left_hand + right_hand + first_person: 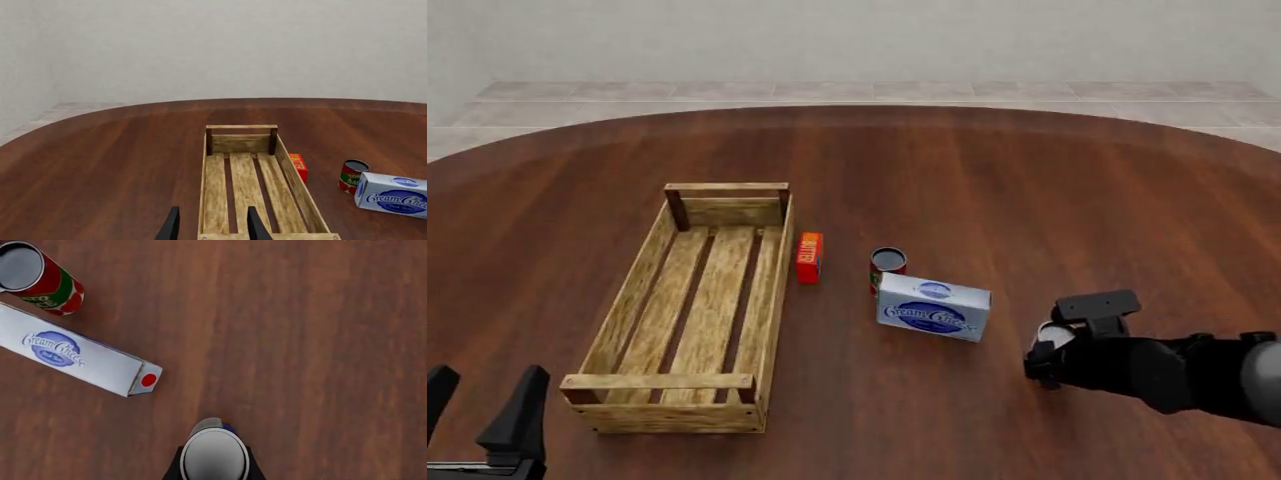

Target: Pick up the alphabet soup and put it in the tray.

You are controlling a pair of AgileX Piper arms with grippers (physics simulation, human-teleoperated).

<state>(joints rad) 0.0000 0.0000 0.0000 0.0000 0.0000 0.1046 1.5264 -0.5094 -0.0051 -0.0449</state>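
right claw (215, 471) sits narrow round the alphabet soup (215, 456), upright on the desk (988, 170) just right of the cream cheese box (933, 308), well away from the tray (627, 300); prob. stiff, slick, fairly light, so grip mid-body; left claw (212, 227) open, empty.

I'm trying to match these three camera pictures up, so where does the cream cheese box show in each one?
Front view: the cream cheese box lies right of centre, just in front of the red can.
Left wrist view: box at the right edge, beside the same can.
Right wrist view: box at the left, next to the can.
Shared landmark: the red can, next to the box in all three views.
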